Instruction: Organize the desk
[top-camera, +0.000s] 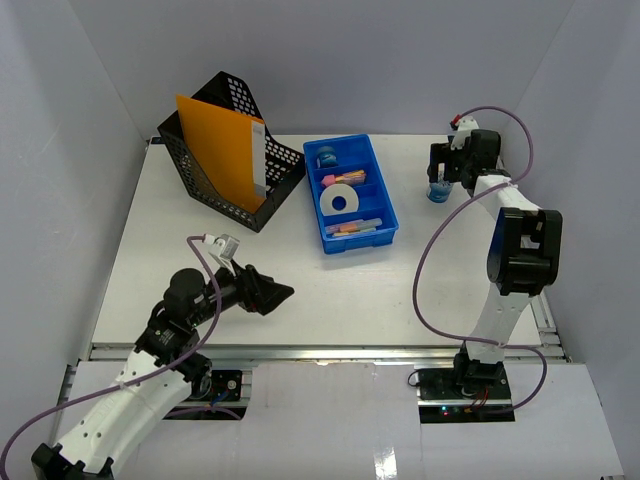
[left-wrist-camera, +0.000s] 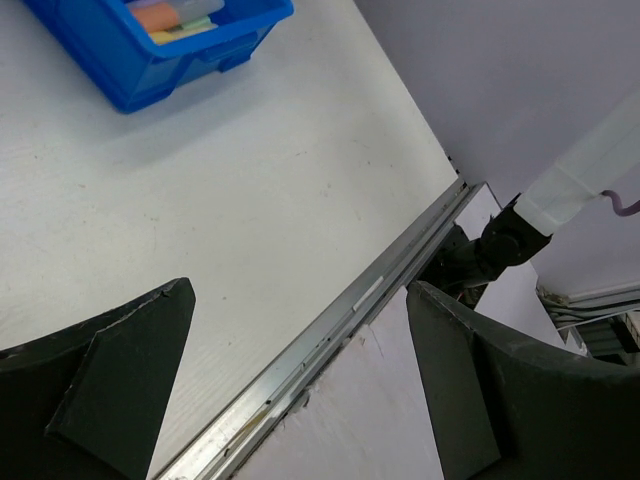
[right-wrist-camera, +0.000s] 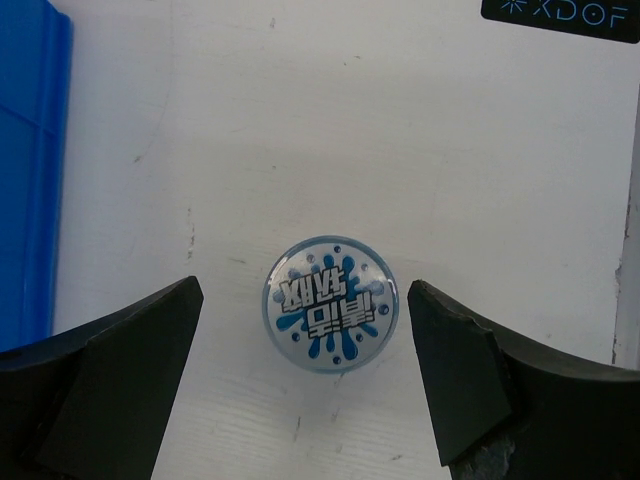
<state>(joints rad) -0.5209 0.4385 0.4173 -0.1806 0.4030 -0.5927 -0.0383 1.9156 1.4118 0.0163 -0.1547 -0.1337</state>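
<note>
The desk (top-camera: 330, 290) lies white under everything, with the blue compartment tray (top-camera: 388, 205) at mid-back. The left gripper (left-wrist-camera: 300, 290) hangs wide and empty near the front. The right gripper (right-wrist-camera: 305, 290), jaws wide, straddles a small round blue-lidded pot (right-wrist-camera: 330, 303). I would centre it, go down straight and close gently.

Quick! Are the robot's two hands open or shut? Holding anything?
Left gripper: open, holding nothing.
Right gripper: open, jaws either side of the round blue pot, not gripping it.
</note>
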